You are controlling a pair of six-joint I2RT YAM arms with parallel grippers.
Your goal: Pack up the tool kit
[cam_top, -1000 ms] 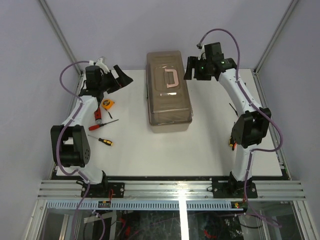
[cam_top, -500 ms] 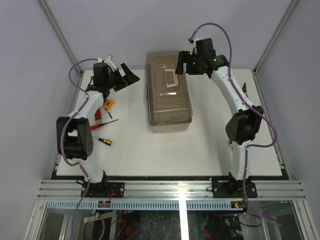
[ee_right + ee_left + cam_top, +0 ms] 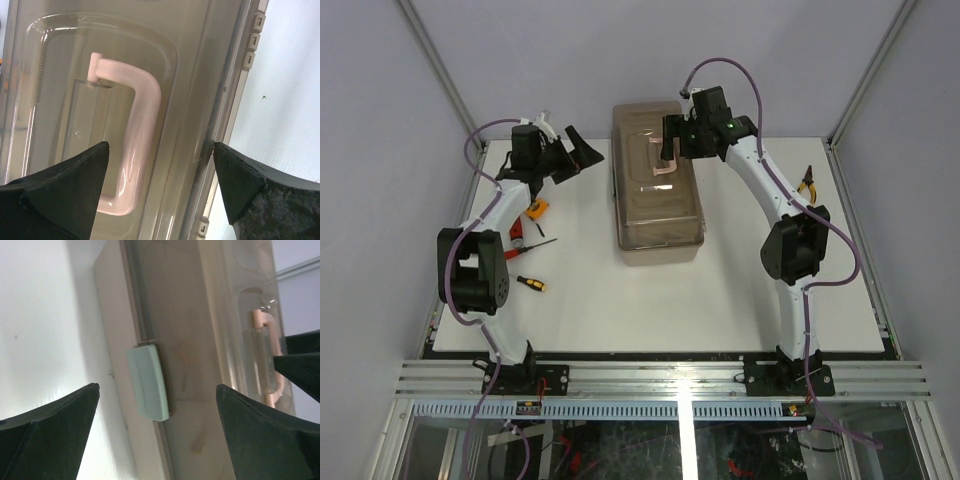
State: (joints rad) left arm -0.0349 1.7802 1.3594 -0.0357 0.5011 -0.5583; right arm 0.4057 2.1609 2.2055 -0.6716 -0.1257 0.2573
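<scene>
Two grippers, both with jaws spread wide and holding nothing, flank one closed, translucent toolbox [image 3: 658,200] at the back-centre of the table [image 3: 620,310]. The right gripper [image 3: 668,138] hangs over the lid's single pink handle [image 3: 135,130]; the left gripper [image 3: 585,150] faces the box's one pale green latch [image 3: 148,384], not touching it. One red-handled screwdriver [image 3: 515,252], one yellow-and-black screwdriver [image 3: 529,283] and one orange tape measure [image 3: 534,209] lie loose at the left, one pair of pliers [image 3: 807,183] at the right. Nothing inside the box shows clearly through the cloudy lid.
</scene>
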